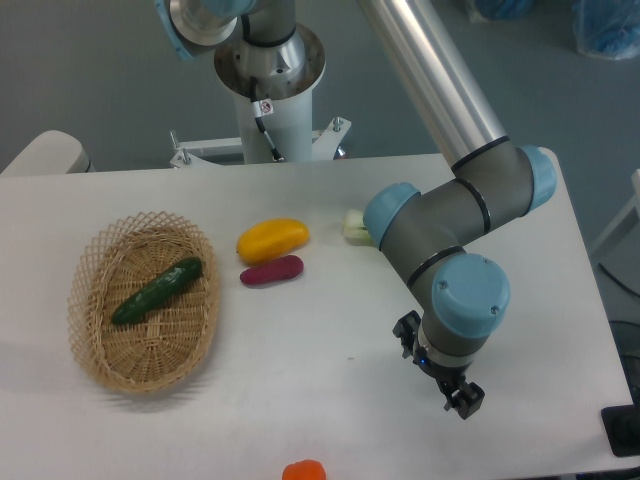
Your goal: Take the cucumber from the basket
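The cucumber (pixel 157 291) is lying diagonally inside the basket (pixel 98 258) at the table's (pixel 300 370) left end. The gripper (pixel 462 398) is hanging well apart from it, far right; its fingers are too hidden to judge.

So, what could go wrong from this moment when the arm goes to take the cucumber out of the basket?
1. The cucumber lies diagonally in the basket; a misaligned end effector could catch the wicker or the looped rim.
2. The end effector is far across the table; a low path may knock the yellow pepper or the purple vegetable.
3. The glossy skin may slip from a weak pinch.
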